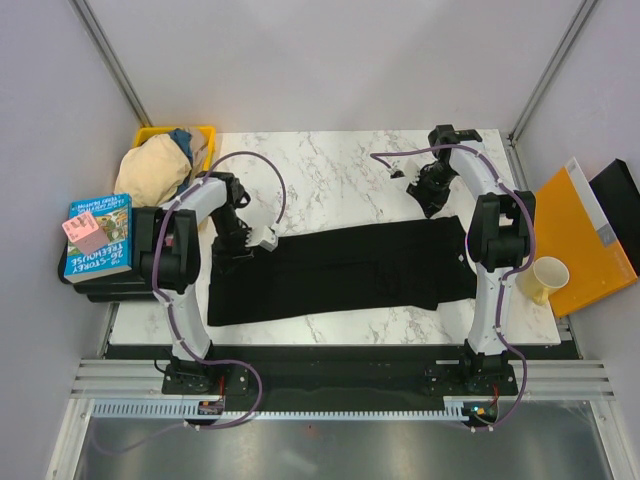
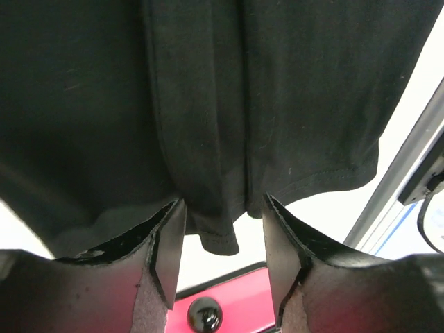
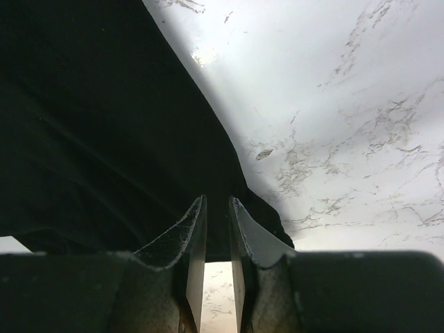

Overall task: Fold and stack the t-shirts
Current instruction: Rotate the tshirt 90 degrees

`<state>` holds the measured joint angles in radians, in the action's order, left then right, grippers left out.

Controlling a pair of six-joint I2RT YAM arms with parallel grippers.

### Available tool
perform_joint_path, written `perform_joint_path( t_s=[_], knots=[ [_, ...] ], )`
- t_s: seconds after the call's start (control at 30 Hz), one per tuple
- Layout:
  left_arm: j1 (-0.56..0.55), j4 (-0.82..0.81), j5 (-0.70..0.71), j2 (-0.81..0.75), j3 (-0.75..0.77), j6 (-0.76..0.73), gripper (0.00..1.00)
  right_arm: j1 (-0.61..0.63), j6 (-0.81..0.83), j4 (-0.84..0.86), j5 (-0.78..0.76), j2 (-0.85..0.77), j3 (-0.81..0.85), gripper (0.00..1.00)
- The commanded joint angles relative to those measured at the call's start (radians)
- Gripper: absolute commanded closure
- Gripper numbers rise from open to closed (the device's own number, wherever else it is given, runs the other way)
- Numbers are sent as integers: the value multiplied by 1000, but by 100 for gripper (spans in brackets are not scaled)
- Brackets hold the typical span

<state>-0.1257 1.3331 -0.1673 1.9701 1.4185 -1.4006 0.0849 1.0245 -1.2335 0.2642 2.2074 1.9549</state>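
From where I stand, the large black cloth t-shirt (image 1: 340,270) lies in a long band across the white marble-patterned desk (image 1: 330,170), stretched between the two arms. The right pincer (image 3: 217,208) is closed almost fully but empty above the shirt near its right end, and the cloth lies loose below its tips. The left pincer (image 2: 223,222) stands about half apart, with a gathered hem bunched between its fingers (image 2: 170,243). I cannot tell whether that bunch is truly nipped or only lying there. That is my main worry. If the left side has no real hold and the arms lift or sweep together, the cloth beside the left pincer would stay behind and the fold would come out skewed or twisted. The right pincer has no hold on the shirt, so a lift now could leave that end behind. Dragging instead of lifting might also rumple the layers under the pincers. The beige cloth t-shirt (image 1: 150,170) and blue cloth t-shirt (image 1: 182,138) sit heaped in the yellow plastic bin (image 1: 150,133) beyond the left pincer. They are not yet folded, so a poor base here would spoil the stack.
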Motion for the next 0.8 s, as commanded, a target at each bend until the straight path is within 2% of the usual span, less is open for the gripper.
perform_joint_path(
  t_s=[0.0, 0.13, 0.23, 0.27, 0.33, 0.53, 0.77],
  knots=[
    [0, 144, -21, 21, -13, -20, 47, 6, -4, 3, 6, -34, 1, 74],
    [-2, 143, -20, 27, -13, -17, 54, 6, -4, 3, 6, -34, -1, 74],
    [-2, 147, -21, 24, -12, -17, 67, 7, -4, 3, 6, -35, -1, 76],
    [-2, 152, -21, 24, -10, -18, 80, 7, -4, 3, 6, -35, -1, 76],
    [-2, 159, -21, 23, -7, -12, 98, 6, -4, 2, 6, -35, -2, 76],
    [-2, 201, -38, -7, -18, -41, 98, 9, 2, 3, 6, -35, -2, 77],
    [-2, 206, 29, -57, -93, -86, 98, 9, 3, 2, 3, -46, -14, 78]
  ],
)
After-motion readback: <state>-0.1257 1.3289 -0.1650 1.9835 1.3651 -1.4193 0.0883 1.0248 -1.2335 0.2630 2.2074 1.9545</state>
